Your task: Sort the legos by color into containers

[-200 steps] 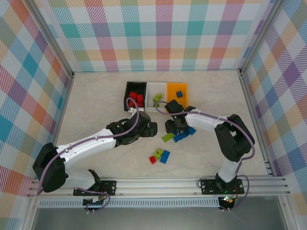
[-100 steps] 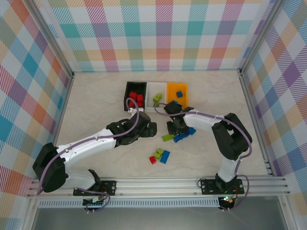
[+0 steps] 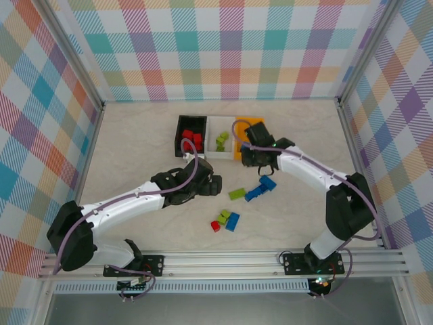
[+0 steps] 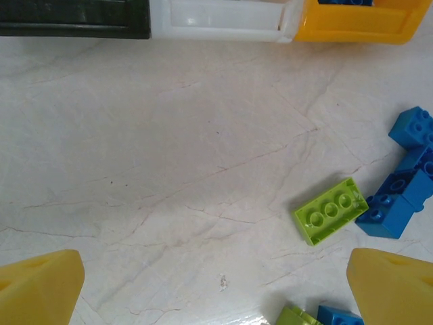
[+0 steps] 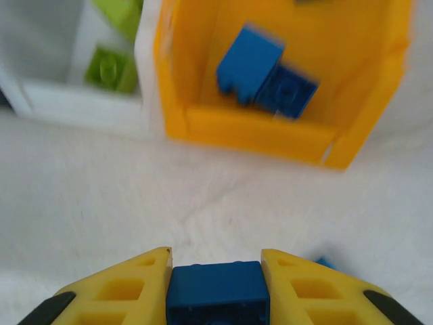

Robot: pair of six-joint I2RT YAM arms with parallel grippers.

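The black bin (image 3: 180, 135) starts the row of containers near the far edge of the table (image 3: 135, 149) and holds the red legos (image 3: 191, 137). Next to it the white bin (image 3: 215, 125) takes the lime legos (image 3: 221, 140), and the orange bin (image 5: 257, 132) takes the blue legos (image 5: 264, 74), so each colour has its own home. The left gripper (image 4: 216, 291) hangs over the middle of the table, jaws spread fully wide with nothing between them. A loose lime brick (image 4: 331, 210) lies ahead to its right. The right gripper (image 5: 216, 288) is clamped tight on a blue brick (image 5: 218, 292), just short of the orange bin's near wall, probably to drop it among the blue ones. More loose blue bricks (image 3: 261, 187) lie mid-table.
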